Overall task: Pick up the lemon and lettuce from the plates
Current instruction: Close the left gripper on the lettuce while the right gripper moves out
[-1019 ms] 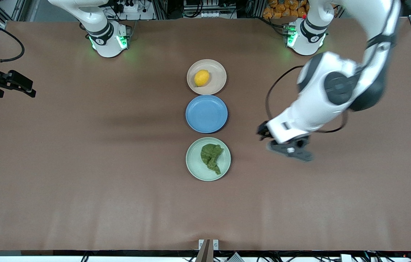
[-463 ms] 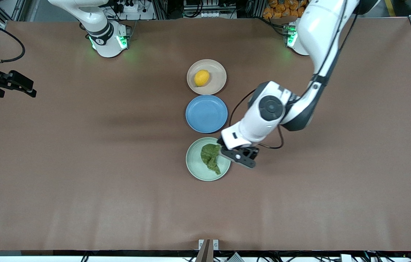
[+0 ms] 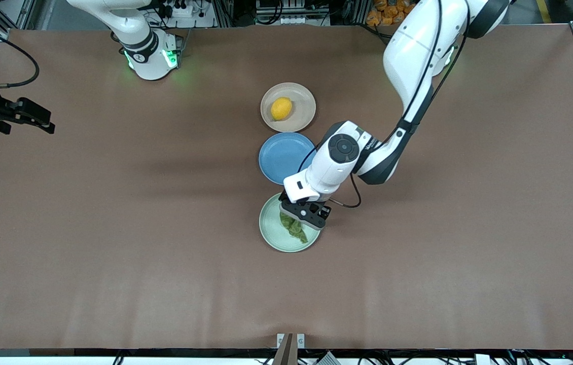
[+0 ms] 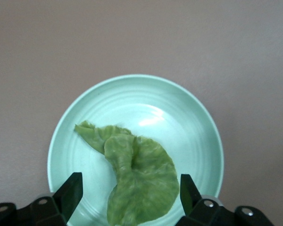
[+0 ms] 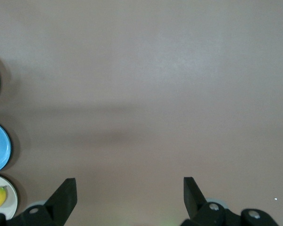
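Lettuce [image 4: 137, 181] lies on the mint plate [image 4: 198, 127] – left gripper [image 4: 130, 197] over it, spread wide; right gripper [image 5: 129, 197] waits, open.

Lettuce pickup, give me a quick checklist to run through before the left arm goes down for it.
1. Left gripper over the lettuce: ok.
2. Left fingers open, spread to either side of the leaf: ok.
3. Lettuce lying inside the mint plate: ok.
4. Lemon on the beige plate, out of the path: ok.
5. Right gripper waiting at the right arm's end of the table, open: ok.
6. Height above the leaf: cannot tell.
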`<action>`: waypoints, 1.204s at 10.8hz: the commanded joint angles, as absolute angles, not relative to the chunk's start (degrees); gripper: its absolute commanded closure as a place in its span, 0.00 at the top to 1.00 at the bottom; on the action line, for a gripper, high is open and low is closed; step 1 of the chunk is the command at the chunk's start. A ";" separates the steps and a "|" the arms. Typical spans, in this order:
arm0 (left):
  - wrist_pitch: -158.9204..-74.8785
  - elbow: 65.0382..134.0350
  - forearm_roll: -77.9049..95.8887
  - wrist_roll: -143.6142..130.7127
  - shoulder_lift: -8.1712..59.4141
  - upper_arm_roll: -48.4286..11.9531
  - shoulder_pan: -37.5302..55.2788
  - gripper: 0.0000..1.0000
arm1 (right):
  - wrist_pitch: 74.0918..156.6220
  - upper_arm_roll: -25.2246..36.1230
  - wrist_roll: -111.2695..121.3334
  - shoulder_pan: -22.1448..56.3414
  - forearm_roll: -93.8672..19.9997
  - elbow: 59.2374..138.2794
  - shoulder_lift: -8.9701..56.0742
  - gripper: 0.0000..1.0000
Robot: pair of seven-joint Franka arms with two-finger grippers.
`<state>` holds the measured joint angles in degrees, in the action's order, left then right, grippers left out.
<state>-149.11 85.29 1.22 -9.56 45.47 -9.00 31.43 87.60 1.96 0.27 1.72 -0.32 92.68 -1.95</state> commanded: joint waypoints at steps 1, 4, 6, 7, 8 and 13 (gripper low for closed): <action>-150.55 83.67 -0.61 -13.26 48.42 -4.93 35.49 0.84 | 85.88 1.67 -0.26 6.65 -0.09 93.42 -2.02 1.00; -152.84 83.50 -0.79 -15.38 51.32 -1.68 38.40 0.58 | 84.91 1.58 -0.36 7.56 -0.09 94.31 -1.41 1.00; -153.63 83.50 -1.31 -15.56 51.94 -1.50 38.76 0.38 | 84.90 1.49 -0.18 8.43 -0.17 94.57 -0.36 1.00; -153.63 83.58 -2.01 -15.64 51.94 -1.41 38.76 0.19 | 84.90 1.49 -0.26 9.13 -0.26 94.66 0.34 1.00; -153.46 83.67 -2.54 -15.64 50.90 -1.32 38.67 0.01 | 85.08 1.49 -0.35 10.10 -0.35 94.66 0.87 1.00; -138.56 84.11 -1.59 -15.29 38.79 -1.23 34.03 0.00 | 86.91 1.49 -1.31 15.72 -7.01 98.52 3.95 1.00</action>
